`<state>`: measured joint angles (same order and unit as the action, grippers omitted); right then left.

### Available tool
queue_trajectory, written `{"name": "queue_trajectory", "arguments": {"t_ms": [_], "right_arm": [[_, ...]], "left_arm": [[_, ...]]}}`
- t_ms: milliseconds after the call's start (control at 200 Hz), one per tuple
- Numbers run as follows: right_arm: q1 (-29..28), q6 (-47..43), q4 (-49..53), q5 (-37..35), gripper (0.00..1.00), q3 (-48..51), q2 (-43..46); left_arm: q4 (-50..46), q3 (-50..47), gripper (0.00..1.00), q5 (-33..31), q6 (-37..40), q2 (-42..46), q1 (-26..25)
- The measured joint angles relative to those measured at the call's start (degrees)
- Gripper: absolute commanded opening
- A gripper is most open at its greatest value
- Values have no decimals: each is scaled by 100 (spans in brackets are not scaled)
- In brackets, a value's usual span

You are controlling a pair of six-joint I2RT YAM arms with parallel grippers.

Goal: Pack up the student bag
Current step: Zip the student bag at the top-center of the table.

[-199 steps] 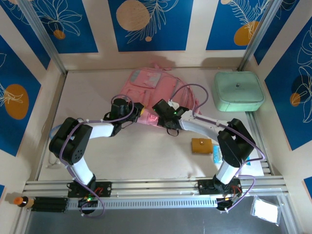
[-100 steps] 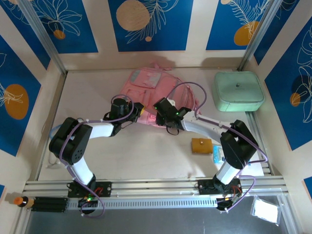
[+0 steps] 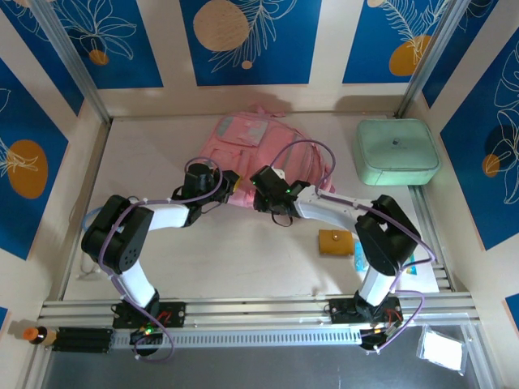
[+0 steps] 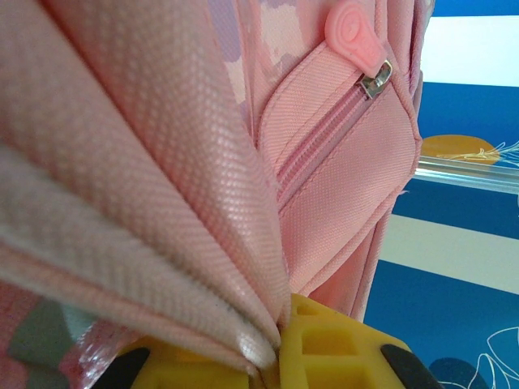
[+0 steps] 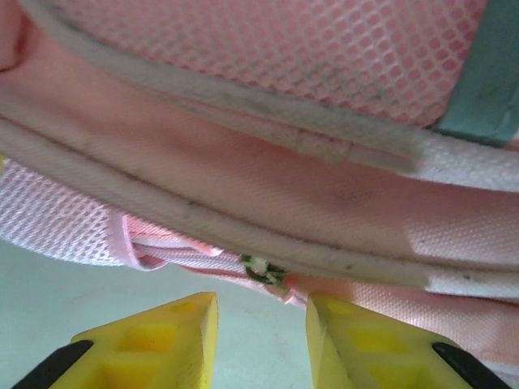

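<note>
bag (image 3: 258,144): pink, lying at the far middle of the table (image 3: 243,259), its near edge at the tips of both arms; left gripper (image 4: 276,361): yellow fingers clamped on a fold of the bag's pink fabric, below a zipped pocket with a round pink zip pull (image 4: 355,26); right gripper (image 5: 261,324): yellow fingers apart, nothing between them, just under the bag's grey-piped mesh edge; mint case (image 3: 397,151): right of the bag, apart from it; tan wallet (image 3: 335,241): on the table beside the right arm
</note>
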<state>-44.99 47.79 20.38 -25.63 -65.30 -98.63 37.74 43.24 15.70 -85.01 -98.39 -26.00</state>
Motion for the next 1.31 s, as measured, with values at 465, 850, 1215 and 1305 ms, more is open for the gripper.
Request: {"name": "queue_trajectory", "arguments": {"t_ms": [465, 850, 1215, 1305], "right_arm": [[39, -201, -87, -155, 20, -291, -422], [39, -286, -120, -315, 9, -59, -234], [452, -273, -61, -358, 6, 848, 658], [468, -391, -17, -278, 2, 813, 702]], "left_arm": [[0, 0, 12, 33, 2, 0, 2], [-11, 0, 12, 164, 87, 0, 120], [-133, 2, 15, 612, 407, 0, 442], [-177, 24, 22, 680, 514, 0, 496]]}}
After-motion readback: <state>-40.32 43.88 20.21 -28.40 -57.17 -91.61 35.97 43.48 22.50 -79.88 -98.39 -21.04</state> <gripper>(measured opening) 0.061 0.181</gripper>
